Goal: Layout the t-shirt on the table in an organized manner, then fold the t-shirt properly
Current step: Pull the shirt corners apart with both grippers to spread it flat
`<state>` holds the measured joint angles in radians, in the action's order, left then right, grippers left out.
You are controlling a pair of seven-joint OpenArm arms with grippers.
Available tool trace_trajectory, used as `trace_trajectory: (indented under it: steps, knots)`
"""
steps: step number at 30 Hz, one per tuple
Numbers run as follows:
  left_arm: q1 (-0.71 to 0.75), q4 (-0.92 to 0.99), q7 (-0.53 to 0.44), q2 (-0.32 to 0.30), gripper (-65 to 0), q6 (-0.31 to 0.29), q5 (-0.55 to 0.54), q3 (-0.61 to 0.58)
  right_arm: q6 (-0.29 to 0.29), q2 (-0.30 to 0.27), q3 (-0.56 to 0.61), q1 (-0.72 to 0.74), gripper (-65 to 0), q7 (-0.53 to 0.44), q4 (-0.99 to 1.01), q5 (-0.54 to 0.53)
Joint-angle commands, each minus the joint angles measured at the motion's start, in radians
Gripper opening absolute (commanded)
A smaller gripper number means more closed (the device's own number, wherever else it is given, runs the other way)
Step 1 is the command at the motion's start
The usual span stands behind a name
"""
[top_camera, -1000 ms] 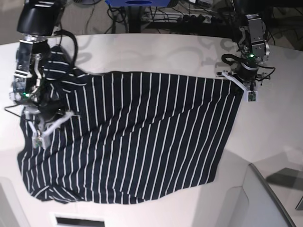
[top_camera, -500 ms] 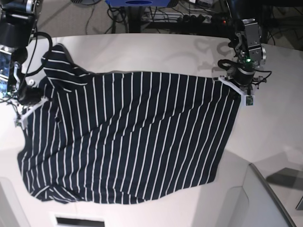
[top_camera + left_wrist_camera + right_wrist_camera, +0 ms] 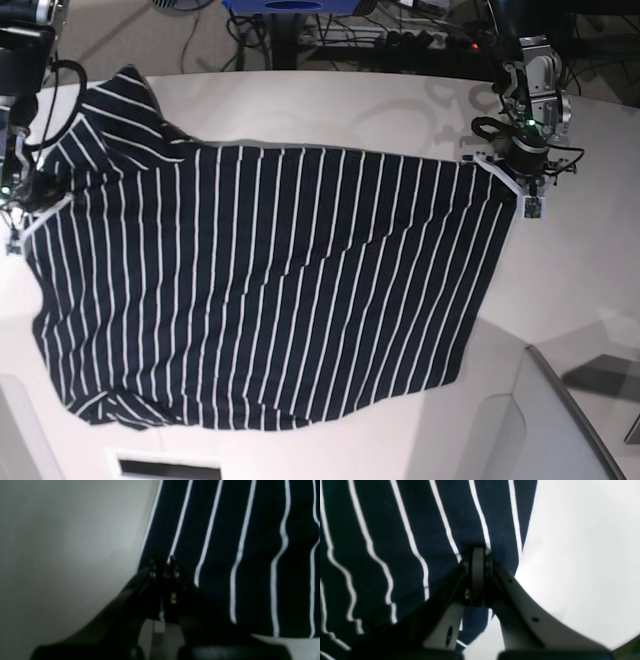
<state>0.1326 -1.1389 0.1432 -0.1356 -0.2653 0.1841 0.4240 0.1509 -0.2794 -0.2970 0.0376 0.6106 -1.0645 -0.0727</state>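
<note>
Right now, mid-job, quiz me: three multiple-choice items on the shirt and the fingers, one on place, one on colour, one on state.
1. Where does the left gripper sit in the base view?
A. at the shirt's right edge
B. at the shirt's middle
C. off the table

2. What colour are the stripes on the shirt?
A. red
B. white
C. yellow

3. How are the right gripper's fingers?
A. spread wide
B. shut on the shirt
C. shut on nothing

Key: 1 A, it meets the cloth's right corner; 2 B, thin white lines; 3 B, cloth is pinched at the tips.
</note>
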Motion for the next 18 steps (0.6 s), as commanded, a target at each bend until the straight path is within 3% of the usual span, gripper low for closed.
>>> trace_trajectory:
  steps: [1,11,18]
  knots:
    - [-0.003,-0.01,0.022,-0.005,-65.0,-0.001,0.013,0.0,-0.007,0.002,-0.009,0.006,-64.8,0.004,-0.038,0.032]
    - [0.0,-0.152,0.031,0.032,-65.0,-0.001,0.007,0.008,-0.003,0.107,-0.011,-0.169,-64.8,0.01,-0.452,0.078]
    - [-0.02,-0.063,0.023,0.037,-65.0,-0.001,0.008,0.0,0.025,0.162,-0.012,-0.184,-64.8,0.01,-0.374,0.078]
